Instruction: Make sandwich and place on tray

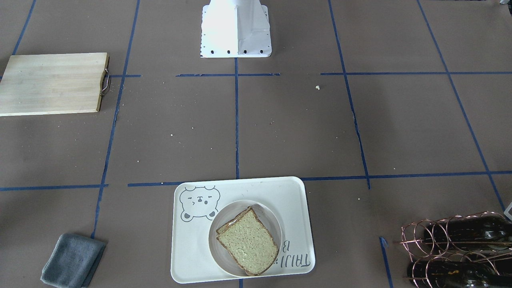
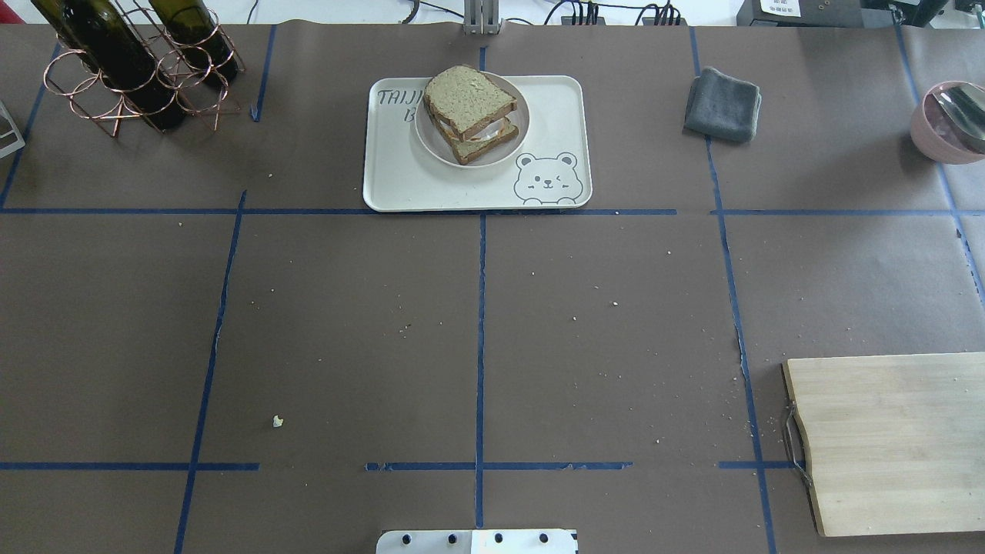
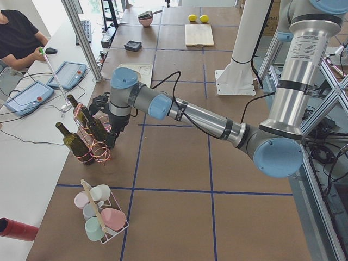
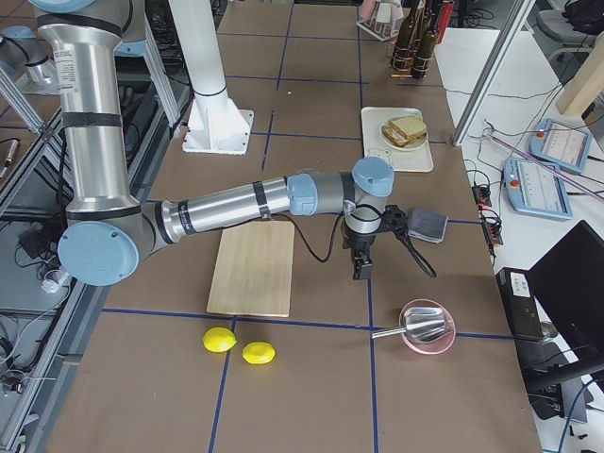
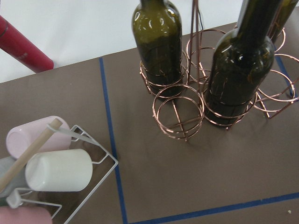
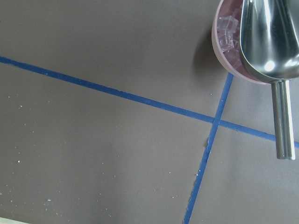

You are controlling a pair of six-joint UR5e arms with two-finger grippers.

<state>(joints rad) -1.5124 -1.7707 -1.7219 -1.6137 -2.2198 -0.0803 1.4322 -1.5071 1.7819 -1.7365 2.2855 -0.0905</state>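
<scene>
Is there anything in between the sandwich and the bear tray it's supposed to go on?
Yes. A small round whitish plate lies on the tray, and the sandwich sits on that plate, not straight on the tray. Nothing else visible is between them.

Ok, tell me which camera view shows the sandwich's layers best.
The overhead exterior view: the tan two-slice bread sandwich turns its side to that camera, so both dark crusts and the white filling between them show. In the front-facing view, the sandwich shows mostly its top slice. In exterior right it is small and far. Nothing of it can be made out elsewhere.
</scene>
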